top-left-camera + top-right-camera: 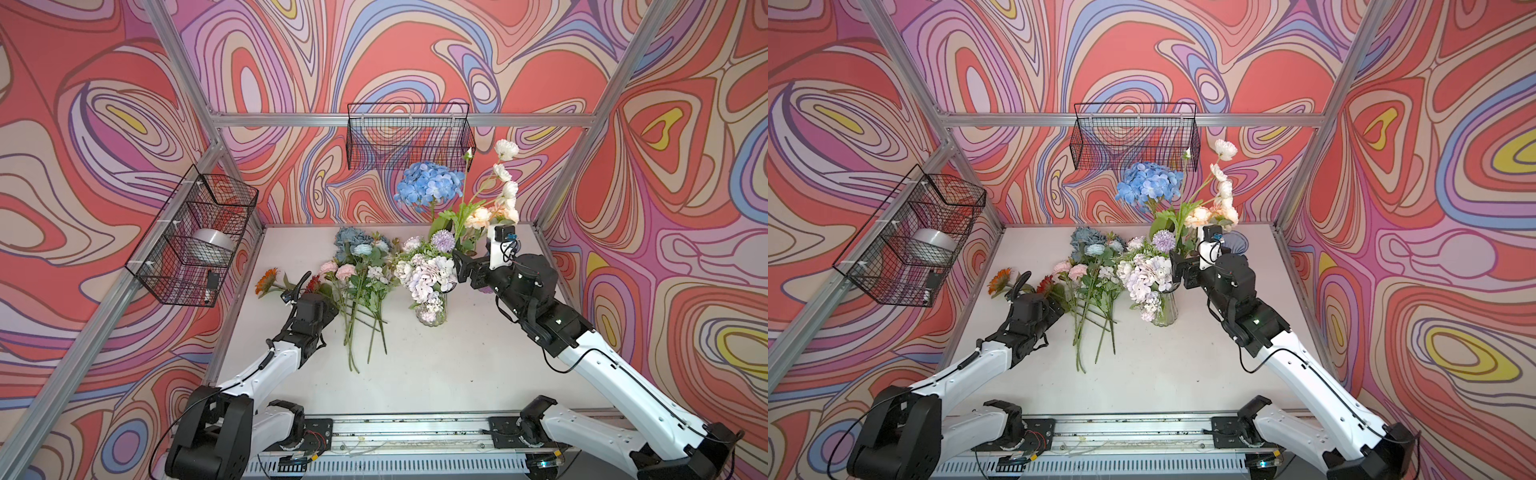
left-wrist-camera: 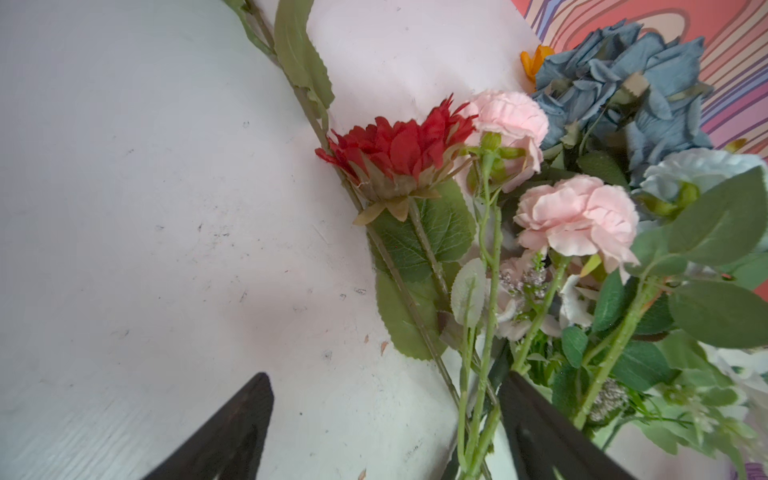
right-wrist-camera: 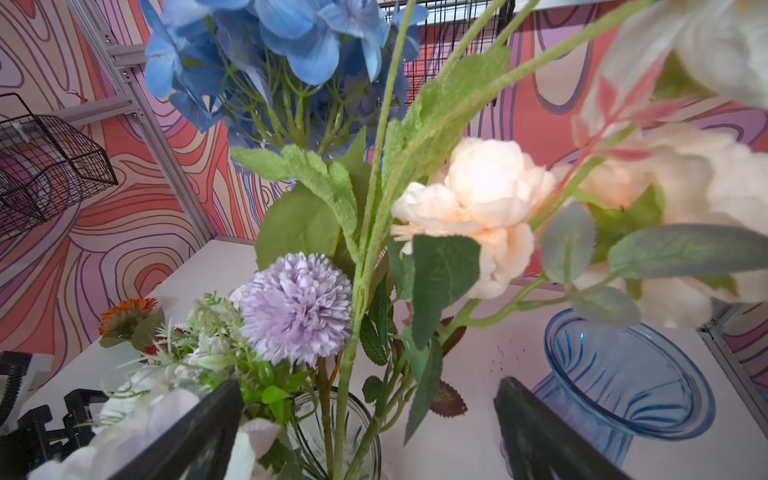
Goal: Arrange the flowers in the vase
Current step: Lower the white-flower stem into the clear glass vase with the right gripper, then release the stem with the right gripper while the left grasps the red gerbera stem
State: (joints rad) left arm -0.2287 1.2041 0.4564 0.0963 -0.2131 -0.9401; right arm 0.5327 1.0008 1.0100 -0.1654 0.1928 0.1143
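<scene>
Left arm: stretched low and forward over the table (image 1: 415,374). The left gripper (image 2: 386,376) has its jaws apart astride green stems of the loose flowers (image 1: 357,282), which lie left of centre, and clamps nothing. Right arm: raised from the near right with the wrist turned left. The right gripper (image 3: 370,382) is released, jaws spread, facing stems standing in the clear vase (image 1: 432,311) at centre, which holds a blue hydrangea (image 1: 428,185), lilac pompom (image 1: 441,237) and peach blooms (image 1: 478,217).

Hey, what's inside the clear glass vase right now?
Standing in the clear glass vase are a blue hydrangea, a lilac pompom, peach peonies and a pale hydrangea cluster. Its blooms cover the mouth from above; the stem ends cannot be seen.
</scene>
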